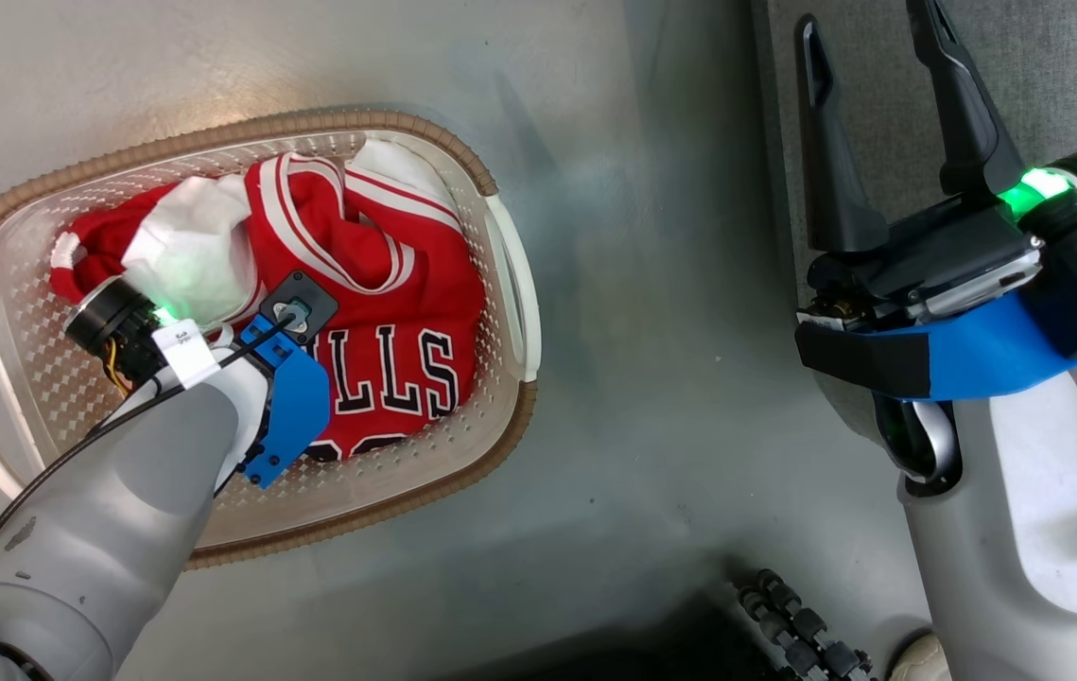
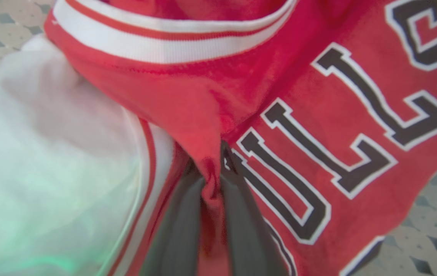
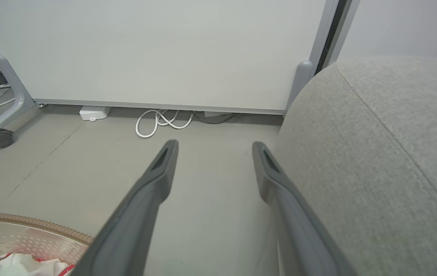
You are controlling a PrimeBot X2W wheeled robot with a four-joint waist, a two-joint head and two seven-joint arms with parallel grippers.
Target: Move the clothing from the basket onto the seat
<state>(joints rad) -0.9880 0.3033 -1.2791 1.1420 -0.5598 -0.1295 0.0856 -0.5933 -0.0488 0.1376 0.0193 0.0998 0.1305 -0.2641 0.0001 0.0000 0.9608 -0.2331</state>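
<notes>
left gripper (image 2: 210,165) pinched on a red fold of the clothing (image 1: 387,284), which lies in the basket (image 1: 512,284), 9 o'clock. right gripper (image 1: 864,21) spread wide, 2 o'clock, beside the seat (image 1: 1053,76).

One basket (image 1: 368,119), one jersey (image 1: 410,317), one seat (image 3: 375,172) — two claws (image 2: 214,168) (image 3: 214,145).

You will find the jersey (image 1: 406,312) red, with white-and-red striped trim and black lettering outlined in white; the fabric (image 1: 188,246) at its left is plain white. The basket (image 1: 512,284) is cream-white with a diamond perforation pattern, and its rim (image 1: 358,119) is brown with a woven look. The seat (image 3: 387,161), at the right, is plain grey. The floor (image 1: 670,378) is pale grey. The left wrist's bracket (image 1: 297,407) is blue.
</notes>
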